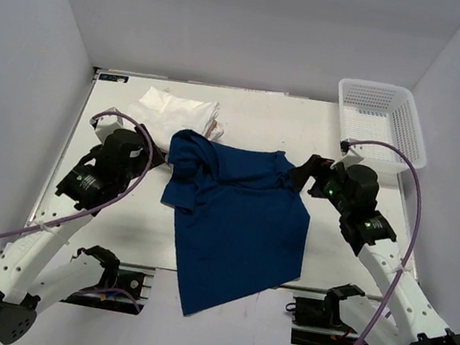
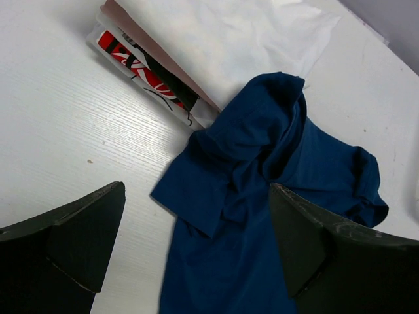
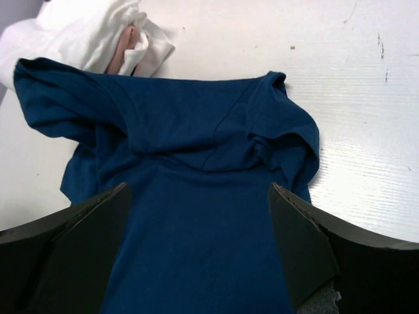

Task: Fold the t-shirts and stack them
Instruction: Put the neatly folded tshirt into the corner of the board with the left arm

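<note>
Left arm (image 1: 33, 255) and right arm (image 1: 395, 291) flank the navy t-shirt (image 1: 239, 226).
Top view: it lies rumpled, hem over the table's (image 1: 118, 216) near edge. Left wrist: the left gripper (image 2: 196, 252), spread and empty, hovers by the bunched sleeve (image 2: 196, 196) beside the white t-shirts (image 2: 262, 39), likely to flatten it. Right wrist: the right gripper (image 3: 200, 252), also spread, faces the collar (image 3: 209, 157).

navy t-shirt (image 1: 240, 218) sprawled mid-frame, sleeves bunched up top, hem hanging off the near table edge, white folded shirts (image 1: 178, 113) piled upper left, red-printed one (image 2: 141, 65) underneath
</note>
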You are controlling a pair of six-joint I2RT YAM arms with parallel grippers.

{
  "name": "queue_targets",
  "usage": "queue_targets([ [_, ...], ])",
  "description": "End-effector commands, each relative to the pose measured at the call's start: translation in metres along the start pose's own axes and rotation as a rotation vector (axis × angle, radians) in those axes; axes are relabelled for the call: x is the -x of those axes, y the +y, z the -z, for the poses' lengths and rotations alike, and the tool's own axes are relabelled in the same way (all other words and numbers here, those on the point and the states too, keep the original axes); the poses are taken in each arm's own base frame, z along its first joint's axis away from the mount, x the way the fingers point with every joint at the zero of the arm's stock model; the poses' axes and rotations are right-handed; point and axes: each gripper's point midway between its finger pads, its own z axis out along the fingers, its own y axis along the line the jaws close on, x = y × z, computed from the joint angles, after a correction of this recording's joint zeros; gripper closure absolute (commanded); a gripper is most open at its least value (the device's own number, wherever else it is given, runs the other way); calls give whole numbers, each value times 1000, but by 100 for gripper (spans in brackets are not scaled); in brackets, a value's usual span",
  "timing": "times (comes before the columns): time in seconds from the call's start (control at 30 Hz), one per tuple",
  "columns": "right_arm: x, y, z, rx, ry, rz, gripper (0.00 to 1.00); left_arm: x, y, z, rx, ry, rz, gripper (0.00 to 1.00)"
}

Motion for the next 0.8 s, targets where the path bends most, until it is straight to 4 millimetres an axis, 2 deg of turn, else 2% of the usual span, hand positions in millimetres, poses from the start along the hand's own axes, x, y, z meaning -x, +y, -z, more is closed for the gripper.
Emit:
queue_targets([
  [0.0,24,11,-2,31,-42,41,10,15,-8,1,-12,-44,6,0],
  [0.1,20,30,-5,154,-28,74,10,26,-14,-2,-9,-81,9,0],
  [0.13,23,39,-14,205,-43,79,10,27,-17,-5,-14,-86,-1,0],
  [0.17,16,56,-12,308,-1,84,10,35,-22,-3,-16,-103,8,0],
  [0.2,19,66,-20,343,19,77,10,39,-27,-4,-25,-112,14,0],
  [0.27,-14,70,-46,369,156,59,10,42,-41,-9,-66,-107,-2,0],
  [0.3,-9,83,-51,393,162,69,10,42,-43,-13,-70,-105,3,0],
  [0.33,-21,92,-56,415,202,75,10,41,-47,-15,-81,-96,3,0],
  [0.37,-48,91,-77,406,280,67,10,41,-52,-19,-89,-91,-8,0],
  [0.43,-47,104,-94,423,283,79,10,37,-54,-26,-81,-82,-14,0],
  [0.47,-76,106,-115,406,362,78,10,36,-56,-30,-79,-81,-24,0],
  [0.5,-84,111,-122,406,386,85,10,35,-58,-34,-73,-74,-29,0],
  [0.53,-93,108,-138,381,408,91,10,28,-60,-44,-60,-47,-57,0],
  [0.57,-108,115,-148,382,452,97,10,22,-61,-50,-55,-24,-68,0],
  [0.6,-112,119,-152,390,467,90,10,24,-61,-55,-44,-23,-75,0],
  [0.63,-128,121,-167,392,504,90,10,19,-63,-63,-23,-1,-91,0],
  [0.67,-129,129,-169,431,522,81,10,17,-65,-71,-12,10,-123,0],
  [0.7,-144,124,-171,420,560,74,10,17,-65,-71,-12,10,-123,0],
  [0.77,-158,120,-179,406,583,70,10,13,-73,-80,-28,33,-164,0],
])
